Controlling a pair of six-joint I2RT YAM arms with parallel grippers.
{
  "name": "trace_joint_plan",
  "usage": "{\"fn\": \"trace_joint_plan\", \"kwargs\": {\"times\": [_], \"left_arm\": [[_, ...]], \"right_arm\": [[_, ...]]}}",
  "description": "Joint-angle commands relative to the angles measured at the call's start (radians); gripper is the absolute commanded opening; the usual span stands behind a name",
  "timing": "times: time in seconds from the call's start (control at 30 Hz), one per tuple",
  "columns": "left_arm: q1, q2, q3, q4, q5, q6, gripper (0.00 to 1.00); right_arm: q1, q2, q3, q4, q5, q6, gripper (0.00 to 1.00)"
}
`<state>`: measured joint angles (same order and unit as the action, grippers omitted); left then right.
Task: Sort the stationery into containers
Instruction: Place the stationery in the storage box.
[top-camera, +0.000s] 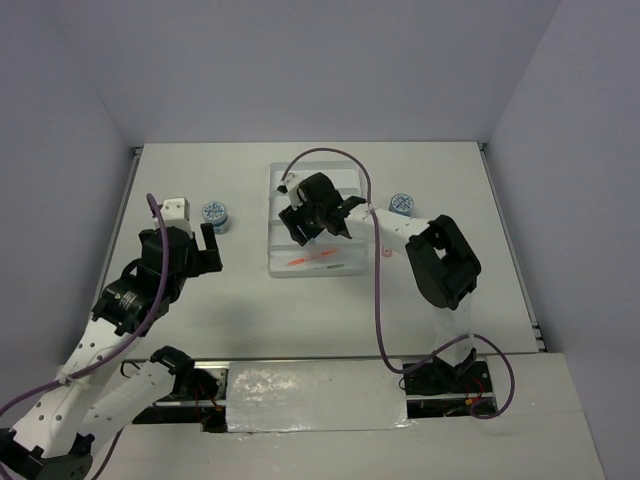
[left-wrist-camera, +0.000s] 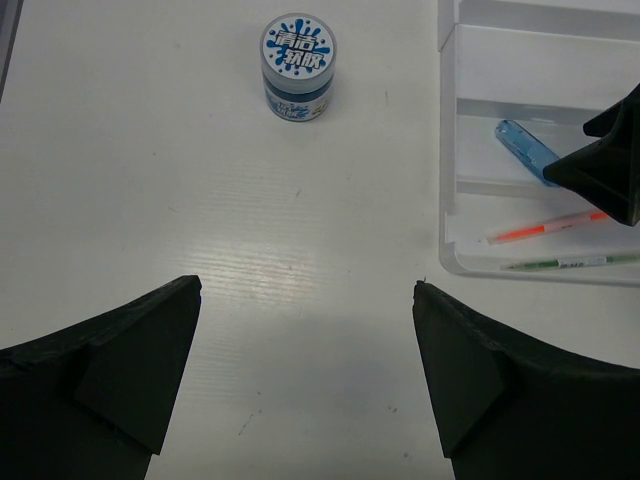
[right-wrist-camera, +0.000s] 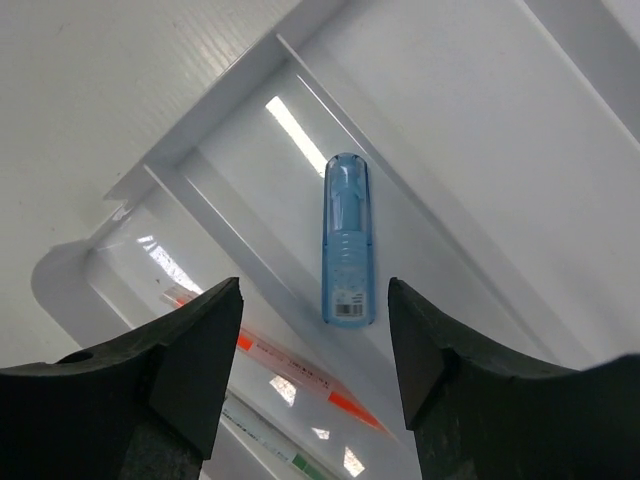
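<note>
Blue stick (right-wrist-camera: 348, 240) lies between tray (right-wrist-camera: 480, 150) dividers beneath spread right gripper (right-wrist-camera: 313, 292).

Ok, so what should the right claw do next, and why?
Probably lift the right claw straight up, clear of the tray. Its jaws stand apart and the blue stick lies free in a compartment below them, touching neither finger, so that piece looks sorted. A tub sits outside the tray on that arm's side, likely its next pick.
</note>
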<state>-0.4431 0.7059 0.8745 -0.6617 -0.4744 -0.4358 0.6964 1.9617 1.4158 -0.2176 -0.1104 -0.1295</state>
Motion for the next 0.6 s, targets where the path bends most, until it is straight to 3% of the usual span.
{"fn": "trace_joint_plan", "kwargs": {"times": [0.0,0.13,0.2,0.27,0.4,0.57], "left_arm": [[0.018,0.012,0.004,0.025,-0.009,0.009,0.99],[0.027,0.014,0.004,0.030,0.002,0.011,0.99],[0.030,0.012,0.001,0.033,0.006,0.011,0.99],[0.032,0.015,0.003,0.031,0.010,0.012,0.99],[0.035,0.012,0.001,0.037,0.028,0.017,0.99],[0.035,0.000,-0.003,0.040,0.033,0.019,0.99]], "right_arm": [[-0.012,-0.055,0.025,0.021,-0.011,-0.003,0.67],[-0.038,-0.093,0.012,0.004,0.029,0.049,0.69],[-0.066,-0.176,-0.052,0.021,0.150,0.120,0.69],[-0.087,-0.252,-0.153,0.030,0.336,0.285,0.76],[-0.184,-0.401,-0.254,-0.074,0.484,0.462,0.77],[-0.302,-0.442,-0.379,-0.105,0.465,0.501,0.71]]}}
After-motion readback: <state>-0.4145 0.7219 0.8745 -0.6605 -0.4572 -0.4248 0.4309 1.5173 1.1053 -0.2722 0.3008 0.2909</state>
